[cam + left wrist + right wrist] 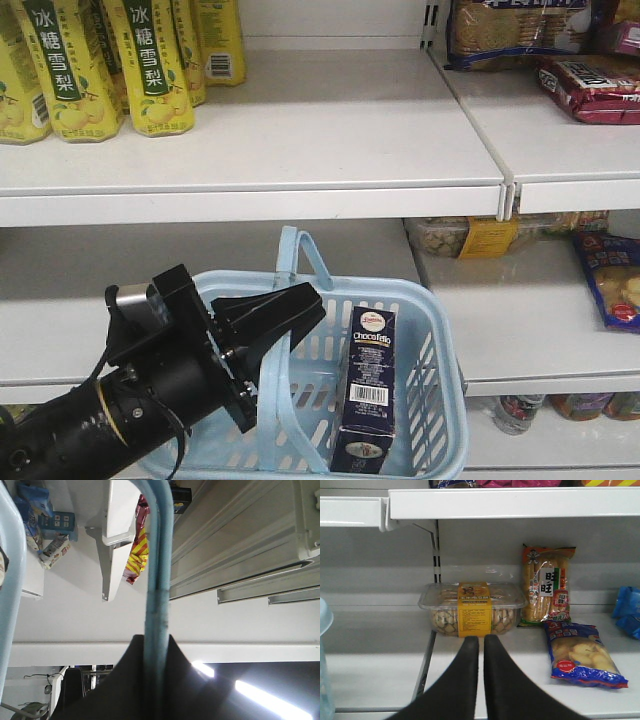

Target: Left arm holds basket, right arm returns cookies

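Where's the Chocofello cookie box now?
In the front view, the cookie box stands upright inside the blue basket, right of the left gripper holding its handle.

Wht metal shop shelves (270,150)

Cool, even store light falls from above in my front view. The white shelves (300,130) bleach a little, with soft shadow under each board. My left wrist view is blurred up close: the basket handle (157,580) is soft and two bright streaks (260,692) flare. My right wrist view is dimmer and greyish, and the clear tub (472,600) glints.
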`<state>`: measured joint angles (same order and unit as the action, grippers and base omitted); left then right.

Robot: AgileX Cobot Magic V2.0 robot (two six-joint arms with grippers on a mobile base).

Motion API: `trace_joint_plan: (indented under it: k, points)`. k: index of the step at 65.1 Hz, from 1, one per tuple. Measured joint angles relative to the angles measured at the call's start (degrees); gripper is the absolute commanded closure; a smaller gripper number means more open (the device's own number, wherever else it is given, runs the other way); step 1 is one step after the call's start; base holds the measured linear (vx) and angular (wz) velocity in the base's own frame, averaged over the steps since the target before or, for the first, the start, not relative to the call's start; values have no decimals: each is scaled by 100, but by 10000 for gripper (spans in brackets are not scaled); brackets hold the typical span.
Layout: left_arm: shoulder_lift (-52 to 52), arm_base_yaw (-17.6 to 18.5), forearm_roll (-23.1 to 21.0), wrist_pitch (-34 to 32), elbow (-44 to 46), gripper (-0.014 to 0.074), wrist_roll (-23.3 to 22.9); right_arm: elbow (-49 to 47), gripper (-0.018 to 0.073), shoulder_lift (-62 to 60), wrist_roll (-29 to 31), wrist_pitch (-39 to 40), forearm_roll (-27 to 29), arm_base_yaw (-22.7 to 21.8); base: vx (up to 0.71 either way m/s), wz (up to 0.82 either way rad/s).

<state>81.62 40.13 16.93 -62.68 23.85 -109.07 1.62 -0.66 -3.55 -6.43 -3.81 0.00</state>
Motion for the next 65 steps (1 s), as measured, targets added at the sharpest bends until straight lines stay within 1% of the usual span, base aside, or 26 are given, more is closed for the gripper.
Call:
trace_joint_plan:
  k: [36, 50, 65]
  points:
    - [0, 0, 0, 0, 0, 599, 0, 0, 565, 0, 0, 0, 0, 0, 3, 12]
    - [0, 7, 128, 0, 0, 599, -4, 0, 565, 0, 0, 0, 0, 0, 3, 6]
    - [0, 30, 170, 16, 0, 599, -25, 0, 565, 0, 0, 0, 0, 0, 2, 2]
